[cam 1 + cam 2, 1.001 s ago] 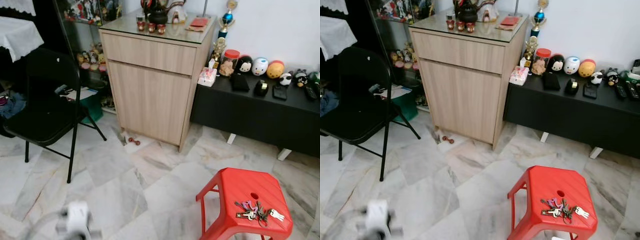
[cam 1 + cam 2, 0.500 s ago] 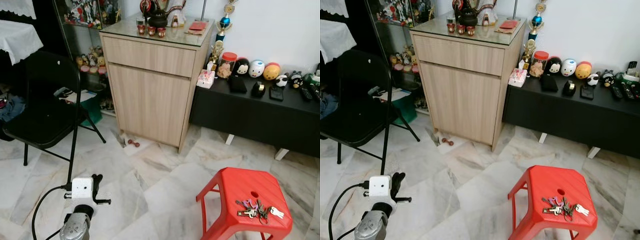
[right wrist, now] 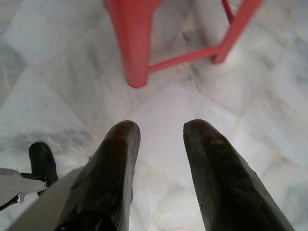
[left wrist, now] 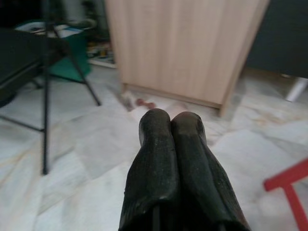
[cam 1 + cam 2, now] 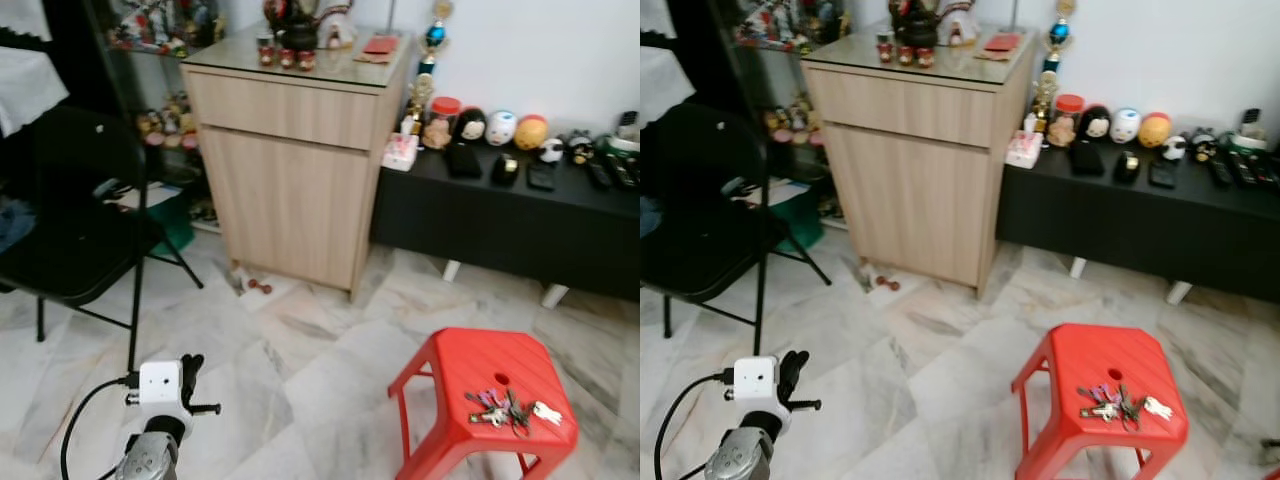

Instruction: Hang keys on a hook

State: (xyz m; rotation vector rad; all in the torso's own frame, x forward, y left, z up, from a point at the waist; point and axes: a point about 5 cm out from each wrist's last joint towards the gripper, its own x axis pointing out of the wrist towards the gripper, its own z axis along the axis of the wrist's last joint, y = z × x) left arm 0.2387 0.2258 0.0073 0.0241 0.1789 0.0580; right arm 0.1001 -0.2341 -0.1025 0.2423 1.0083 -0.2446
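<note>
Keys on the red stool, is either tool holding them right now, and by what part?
Neither. The keys lie loose on the red stool. The left tool is shut on nothing; the right tool is open above the floor.

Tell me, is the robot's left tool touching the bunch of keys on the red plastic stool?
Apart. In the left eye view the left tool hangs over bare marble floor, while the bunch of keys lies on the red plastic stool far off.
</note>
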